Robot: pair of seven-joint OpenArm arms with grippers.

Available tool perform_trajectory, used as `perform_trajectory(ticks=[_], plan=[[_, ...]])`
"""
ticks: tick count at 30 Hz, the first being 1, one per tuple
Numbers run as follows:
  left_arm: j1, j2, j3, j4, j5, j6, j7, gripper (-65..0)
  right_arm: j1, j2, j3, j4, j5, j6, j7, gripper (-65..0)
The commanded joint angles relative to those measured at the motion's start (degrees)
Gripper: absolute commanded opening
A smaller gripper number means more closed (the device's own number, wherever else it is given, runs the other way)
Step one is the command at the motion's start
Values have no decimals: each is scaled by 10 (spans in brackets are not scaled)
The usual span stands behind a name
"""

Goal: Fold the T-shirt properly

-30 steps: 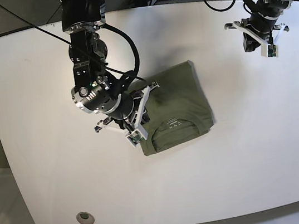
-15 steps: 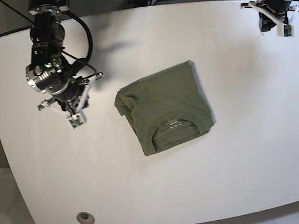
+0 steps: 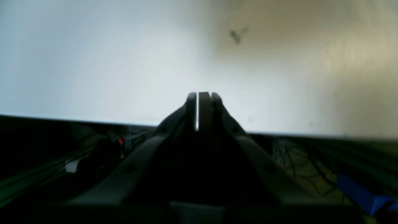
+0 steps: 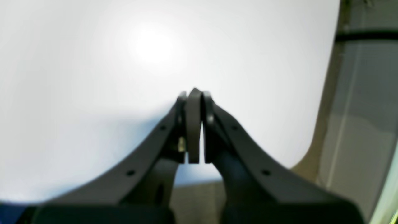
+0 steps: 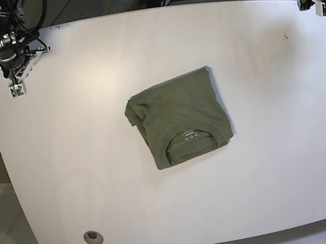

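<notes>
White surface bearing folded T-shirt, neck label print unreadable; both jaws closed, empty, at far corners.

Base view: overhead, looks steeply down on most of white surface, far enough to take in all edges but the right; T-shirt near centre.

Left wrist view: rides behind left claw, low and close, faces along fingers across blurred surface edge.

Right wrist view: behind right claw, close, tilted down at bare surface and its rounded corner.

Shared: all three see the surface; base view also shows both claws at far corners.
</notes>
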Motion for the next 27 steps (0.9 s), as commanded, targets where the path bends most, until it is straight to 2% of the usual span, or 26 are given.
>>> perform_trajectory(ticks=[1,4,7,12,16,20,24,27], plan=[[5,15,-5,6,26,-2,-11,-650,-38,8,29,12,-5,-2,31,-650],[5,45,-5,5,63,-15,-12,-650,-73,5,52,10,-7,-2,62,-650],[5,83,-5,4,118,-47,-12,-650,-111,3,74,8,-7,-2,91,-650],[4,145,-5,-11,224,-121,-16,-650,-164,-22,111,-13,-8,-2,140,-650],[2,199,-5,-40,321,-177,-53,-650,-196,-30,126,-66,-8,-2,182,-650],[-14,230,-4,-96,393,-177,-121,-650,-207,-32,125,-144,-8,5,232,-650],[-44,230,-4,-189,468,-177,-186,-650,-205,-32,103,-262,-9,31,291,-650],[-67,230,-4,-273,510,-177,-225,-650,-192,-28,82,-354,-9,39,347,-650]])
